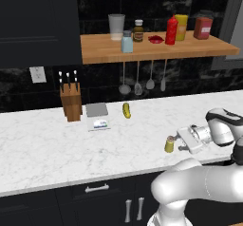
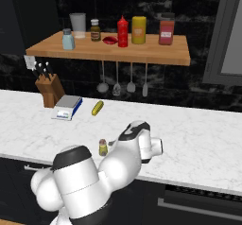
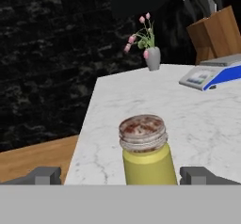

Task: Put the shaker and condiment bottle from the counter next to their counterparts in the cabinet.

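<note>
Shaker (image 1: 169, 144): short olive-yellow cylinder, speckled pinkish-tan screw top, upright on the worktop (image 1: 42, 139) close to its near edge. Tool (image 1: 182, 142) sits level just right of it, jaws wide open, holding nothing. In the hand view the shaker (image 3: 145, 150) stands between the two fingertips (image 3: 44, 175), gap on both sides, no contact that I can see.

Red bottle (image 1: 171, 30): slim, narrower cap, already upright on the shelf (image 1: 109, 51), just left of the yellow bottle (image 1: 181, 27). Pale blue shaker (image 1: 126, 42) stands further left on the shelf near its front edge, bare board around it, mostly to its left. Also on the shelf: a cup (image 1: 116, 26), a brown jar (image 1: 138, 31), a red boxy jar (image 1: 203, 27).

Room: bare marble left and far of the olive shaker. Pickle (image 1: 126, 110), scale (image 1: 98, 116) and knife block (image 1: 71, 99) are well apart from it, back toward the wall. Utensils (image 1: 137, 80) hang under the shelf's front edge, above the far worktop. Vase (image 3: 152, 53) stands at the far left end of the worktop.
</note>
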You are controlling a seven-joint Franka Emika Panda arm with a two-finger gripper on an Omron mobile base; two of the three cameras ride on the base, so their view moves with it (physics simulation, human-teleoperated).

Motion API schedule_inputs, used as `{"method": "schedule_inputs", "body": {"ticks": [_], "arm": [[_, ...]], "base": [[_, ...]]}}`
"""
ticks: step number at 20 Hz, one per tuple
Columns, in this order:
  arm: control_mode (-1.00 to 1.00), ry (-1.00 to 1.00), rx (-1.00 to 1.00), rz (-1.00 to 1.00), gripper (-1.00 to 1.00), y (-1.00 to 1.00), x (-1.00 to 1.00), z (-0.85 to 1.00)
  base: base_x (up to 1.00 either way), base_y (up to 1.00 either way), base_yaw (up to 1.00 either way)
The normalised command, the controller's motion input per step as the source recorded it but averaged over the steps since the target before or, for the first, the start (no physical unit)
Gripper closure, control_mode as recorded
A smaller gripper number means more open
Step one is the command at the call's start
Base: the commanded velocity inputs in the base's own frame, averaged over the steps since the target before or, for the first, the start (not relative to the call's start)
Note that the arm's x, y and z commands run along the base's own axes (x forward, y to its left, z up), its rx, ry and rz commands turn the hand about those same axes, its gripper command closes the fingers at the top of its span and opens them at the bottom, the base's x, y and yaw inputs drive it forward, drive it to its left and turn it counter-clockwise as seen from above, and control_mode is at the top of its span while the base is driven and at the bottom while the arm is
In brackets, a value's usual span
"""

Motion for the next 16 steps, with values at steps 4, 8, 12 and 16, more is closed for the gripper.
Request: {"method": "schedule_inputs", "body": {"ticks": [4, 8, 12, 16], "arm": [[-1.00, 0.05, 0.02, 0.00, -1.00, 0.00, 0.13, -0.08], [-1.00, 0.05, 0.02, 0.00, -1.00, 0.00, 0.12, -0.09], [-1.00, 0.05, 0.02, 0.00, -1.00, 0.00, 0.09, -0.09], [-1.00, 0.05, 0.03, 0.00, -1.00, 0.00, 0.03, -0.06]], "base": [[0.00, 0.00, 0.00], [0.00, 0.00, 0.00], [0.00, 0.00, 0.00], [0.00, 0.00, 0.00]]}}
